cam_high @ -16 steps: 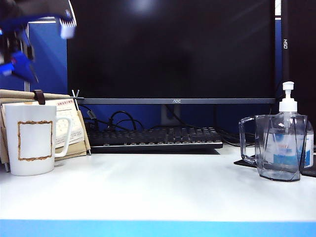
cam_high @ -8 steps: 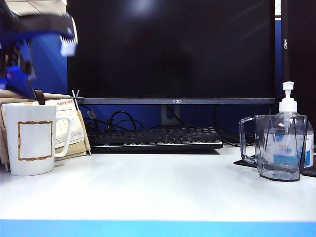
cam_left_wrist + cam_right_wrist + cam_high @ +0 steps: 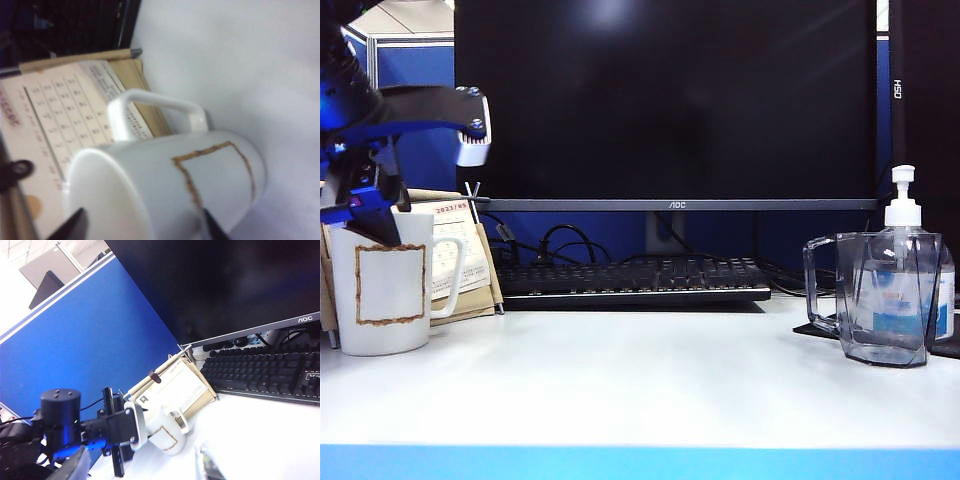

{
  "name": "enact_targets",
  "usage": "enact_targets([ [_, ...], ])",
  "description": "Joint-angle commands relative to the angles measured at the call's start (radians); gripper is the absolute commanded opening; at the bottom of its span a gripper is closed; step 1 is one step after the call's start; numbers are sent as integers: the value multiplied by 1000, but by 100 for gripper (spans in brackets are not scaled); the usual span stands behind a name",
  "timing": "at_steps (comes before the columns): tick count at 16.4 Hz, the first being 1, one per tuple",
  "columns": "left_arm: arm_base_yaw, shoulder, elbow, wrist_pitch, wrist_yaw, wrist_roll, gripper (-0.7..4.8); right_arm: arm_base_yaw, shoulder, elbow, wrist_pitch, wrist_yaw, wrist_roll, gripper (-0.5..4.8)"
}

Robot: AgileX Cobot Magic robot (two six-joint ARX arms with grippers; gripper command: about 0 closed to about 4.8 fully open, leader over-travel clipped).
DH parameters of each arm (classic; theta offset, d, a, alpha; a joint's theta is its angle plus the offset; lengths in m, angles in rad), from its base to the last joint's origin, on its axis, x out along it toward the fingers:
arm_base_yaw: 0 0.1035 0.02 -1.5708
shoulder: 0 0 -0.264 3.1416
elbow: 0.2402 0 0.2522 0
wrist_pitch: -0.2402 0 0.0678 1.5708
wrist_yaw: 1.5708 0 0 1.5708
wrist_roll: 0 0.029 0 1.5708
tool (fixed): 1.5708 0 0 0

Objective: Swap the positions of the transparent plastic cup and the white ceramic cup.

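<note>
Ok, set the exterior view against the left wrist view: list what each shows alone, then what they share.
Exterior only: the transparent plastic cup at the right, the pump bottle behind it, the monitor, and the left gripper open above the white ceramic cup. Left wrist only: the left gripper's fingertips on either side of the cup's rim. Both: the white cup, calendar, keyboard and table. The right gripper appears in neither.

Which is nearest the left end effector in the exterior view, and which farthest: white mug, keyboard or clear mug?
From the left end effector, open above the far-left mug:
1. white ceramic cup, directly beneath it.
2. keyboard, centre back.
3. transparent plastic cup, far right.
</note>
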Motion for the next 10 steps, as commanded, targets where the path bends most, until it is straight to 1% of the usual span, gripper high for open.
enact_targets([
  [1,35,25,5,31,6,-8,201,1,-1,8,10,-4,0,273],
  [3,44,39,5,30,5,-13,193,1,-1,8,10,-1,1,273],
  [4,44,40,5,31,6,-21,94,1,-1,8,11,0,9,273],
  [5,44,40,5,30,6,-46,43,1,-1,8,13,3,21,272],
  [6,44,41,5,30,6,-70,42,1,-1,8,15,3,23,272],
  [7,44,41,5,30,6,-86,9,1,-1,8,16,3,24,272],
  [8,44,41,5,31,6,-93,-6,1,-1,8,16,3,27,272],
  [10,44,41,5,31,6,-94,-6,2,-1,8,16,2,27,272],
])
